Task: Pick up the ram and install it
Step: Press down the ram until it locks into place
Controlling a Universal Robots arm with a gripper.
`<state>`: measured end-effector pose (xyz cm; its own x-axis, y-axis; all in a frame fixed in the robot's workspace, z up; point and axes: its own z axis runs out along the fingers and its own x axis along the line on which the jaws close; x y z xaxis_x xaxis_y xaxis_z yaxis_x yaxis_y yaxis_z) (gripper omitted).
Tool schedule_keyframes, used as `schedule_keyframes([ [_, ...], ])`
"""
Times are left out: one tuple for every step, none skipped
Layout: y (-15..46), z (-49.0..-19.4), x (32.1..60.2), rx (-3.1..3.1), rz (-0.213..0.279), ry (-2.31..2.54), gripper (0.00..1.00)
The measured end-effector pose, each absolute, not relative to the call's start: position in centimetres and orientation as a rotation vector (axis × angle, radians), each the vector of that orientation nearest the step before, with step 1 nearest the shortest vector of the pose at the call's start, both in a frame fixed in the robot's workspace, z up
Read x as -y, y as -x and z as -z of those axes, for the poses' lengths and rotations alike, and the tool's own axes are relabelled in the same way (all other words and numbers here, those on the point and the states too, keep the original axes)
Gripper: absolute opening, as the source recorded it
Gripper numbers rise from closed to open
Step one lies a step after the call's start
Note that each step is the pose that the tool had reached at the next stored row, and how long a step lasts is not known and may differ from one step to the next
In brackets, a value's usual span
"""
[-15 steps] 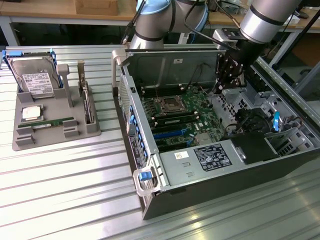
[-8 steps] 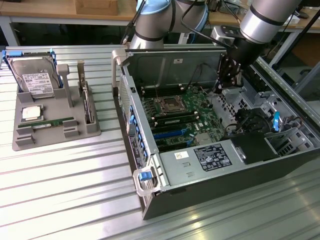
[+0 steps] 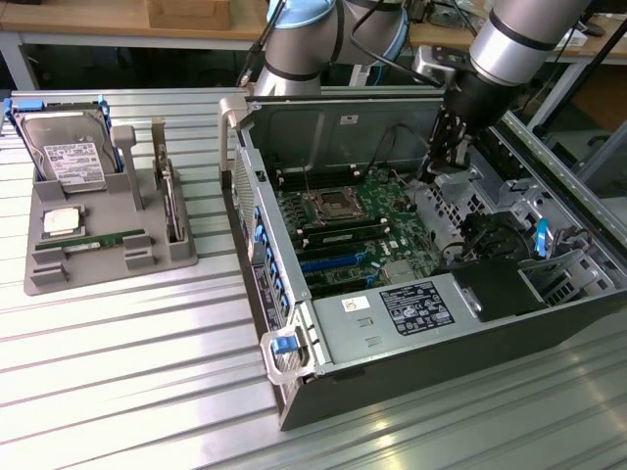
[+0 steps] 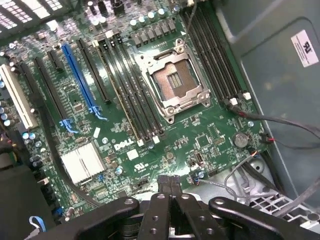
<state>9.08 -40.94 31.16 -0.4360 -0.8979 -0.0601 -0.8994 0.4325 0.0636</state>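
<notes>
While hovering over open computer case (image 3: 294, 323), my gripper (image 4: 169, 186) has fingers pressed together, nothing between them. One ram (image 3: 103, 241) lies flat in gray tray (image 3: 49, 279) at exterior view's left, well apart from me. Same tray: one hard drive (image 3: 71, 157), one CPU chip (image 3: 61, 220). Motherboard (image 4: 210, 132): one empty CPU socket (image 4: 172, 82), one blue slot.

Robot arm (image 3: 509, 44) is getting cut off by the exterior view's top edge. The hand (image 4: 170, 187) is being cropped at the wrist view's edge, w/ only its tips showing. PC case (image 3: 588, 294) is running off the exterior view's right. Label text on the hard drive (image 3: 71, 162) is reading too small to make out.
</notes>
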Motion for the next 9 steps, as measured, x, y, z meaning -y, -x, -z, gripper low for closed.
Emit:
schedule_keyframes([
  [-9.08,-31.16,40.94,-2.660,-0.134,1.632,0.10],
  [-9.08,-31.16,40.94,-2.671,-0.134,1.613,0.10],
  [-9.09,-31.16,40.94,-2.680,-0.134,1.597,0.10],
  [-9.08,-31.16,40.94,-2.703,-0.133,1.555,0.10],
  [-9.08,-31.15,40.94,-2.719,-0.133,1.524,0.10],
  [-9.08,-31.16,40.94,-2.732,-0.132,1.500,0.10],
  [-9.09,-31.16,40.94,-2.753,-0.132,1.458,0.10],
  [-9.08,-31.16,40.94,-2.768,-0.131,1.427,0.10],
  [-9.08,-31.16,40.94,-2.782,-0.131,1.398,0.10],
])
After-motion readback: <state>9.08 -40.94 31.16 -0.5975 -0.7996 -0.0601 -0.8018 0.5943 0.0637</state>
